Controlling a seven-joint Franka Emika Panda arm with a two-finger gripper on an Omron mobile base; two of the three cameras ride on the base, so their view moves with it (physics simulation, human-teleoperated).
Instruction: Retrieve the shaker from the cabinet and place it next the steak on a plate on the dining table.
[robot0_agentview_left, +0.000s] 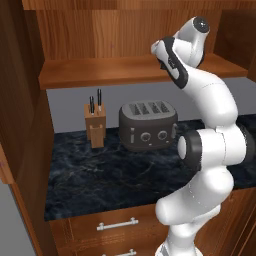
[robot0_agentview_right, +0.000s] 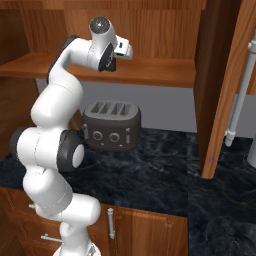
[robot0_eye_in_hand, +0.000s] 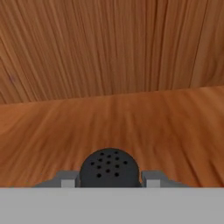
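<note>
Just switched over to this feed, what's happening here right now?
The white arm is reaching up into the cabinet, with its pincer at the shelf. In the hand view the pincer's fingers sit against either side of the shaker, whose black perforated top shows between them, so it looks shut on the shaker. The shaker is not yet lifted clear of the shelf area. Below, a toaster and a knife block stand on the dark marble counter.

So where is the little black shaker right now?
In the hand view the shaker sits at the bottom middle, between the gripper's two fingertips, on the cabinet's wooden shelf in front of the wood back panel.
</note>
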